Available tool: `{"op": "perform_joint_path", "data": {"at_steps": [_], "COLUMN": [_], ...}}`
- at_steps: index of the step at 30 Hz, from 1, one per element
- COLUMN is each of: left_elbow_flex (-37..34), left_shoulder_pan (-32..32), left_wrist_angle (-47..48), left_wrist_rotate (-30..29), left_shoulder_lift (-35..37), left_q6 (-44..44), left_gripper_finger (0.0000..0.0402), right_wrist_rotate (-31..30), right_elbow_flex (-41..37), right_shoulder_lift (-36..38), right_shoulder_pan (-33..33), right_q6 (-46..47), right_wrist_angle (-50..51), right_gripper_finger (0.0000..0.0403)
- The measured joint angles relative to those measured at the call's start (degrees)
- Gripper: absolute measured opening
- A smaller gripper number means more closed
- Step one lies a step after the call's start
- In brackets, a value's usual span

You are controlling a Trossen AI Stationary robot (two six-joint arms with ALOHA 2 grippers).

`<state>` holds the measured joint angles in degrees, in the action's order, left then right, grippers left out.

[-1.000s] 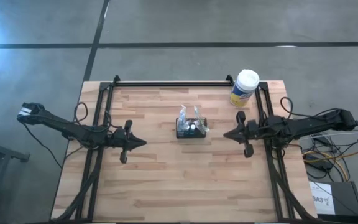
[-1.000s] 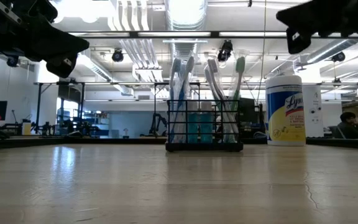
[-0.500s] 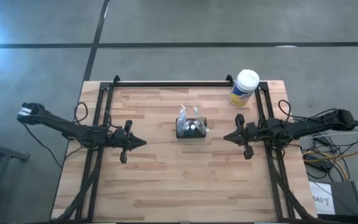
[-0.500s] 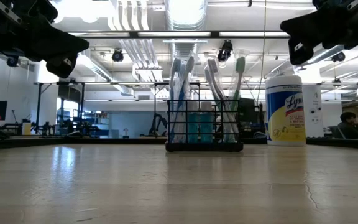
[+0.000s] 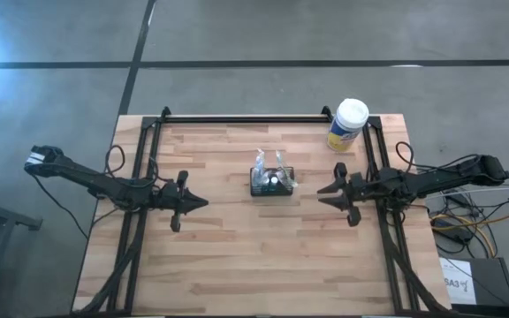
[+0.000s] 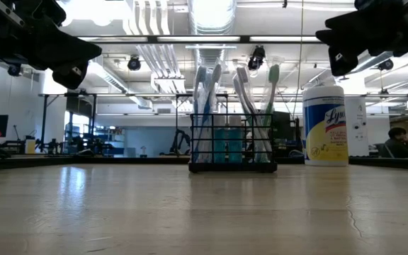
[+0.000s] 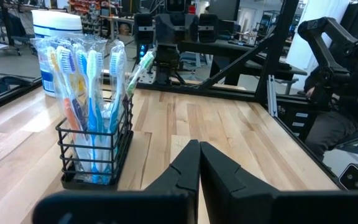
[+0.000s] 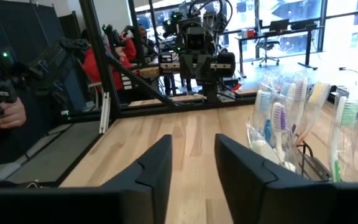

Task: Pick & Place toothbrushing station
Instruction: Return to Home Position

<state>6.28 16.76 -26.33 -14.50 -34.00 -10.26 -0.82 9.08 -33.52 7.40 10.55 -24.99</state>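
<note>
Your toothbrush holder (image 5: 272, 183) is standing on the counter (image 5: 237, 256).
Canister (image 6: 325, 126) is showing "Lys"; left gripper (image 5: 204, 202) fingers together, right gripper (image 5: 320, 193) fingers apart.

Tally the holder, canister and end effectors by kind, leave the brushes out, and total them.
Holder: 1
Canister: 1
End effectors: 2 (left end effector shut, right end effector open)
Total: 4
</note>
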Motion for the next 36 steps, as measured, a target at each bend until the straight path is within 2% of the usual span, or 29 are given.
{"op": "perform_joint_path", "data": {"at_steps": [7,11,14,21,28,36], "left_elbow_flex": [0.0,0.0,0.0,0.0,0.0,0.0], "left_shoulder_pan": [0.0,0.0,0.0,0.0,0.0,0.0], "left_wrist_angle": [0.0,0.0,0.0,0.0,0.0,-0.1], "left_wrist_rotate": [0.0,0.0,0.0,-0.6,-3.0,-3.7], "left_shoulder_lift": [0.0,0.0,0.0,0.0,0.0,0.1], "left_q6": [-0.1,-0.1,-0.2,0.3,0.8,3.0], "left_gripper_finger": [0.0014,0.0014,0.0014,0.0014,0.0012,0.0009], "right_wrist_rotate": [0.5,2.6,0.8,-0.3,-0.3,-0.4], "right_elbow_flex": [-0.1,-0.9,-2.0,-4.7,-8.4,-8.6], "right_shoulder_lift": [-0.1,0.0,0.0,0.0,2.5,9.9], "right_shoulder_pan": [0.0,0.0,0.0,0.1,0.2,0.2], "right_q6": [0.0,-0.3,-0.2,-1.9,-3.5,-4.8], "right_wrist_angle": [0.4,1.0,0.4,-3.9,-6.6,-4.0], "right_gripper_finger": [0.0155,0.0161,0.0134,0.002,0.0009,0.0008]}}
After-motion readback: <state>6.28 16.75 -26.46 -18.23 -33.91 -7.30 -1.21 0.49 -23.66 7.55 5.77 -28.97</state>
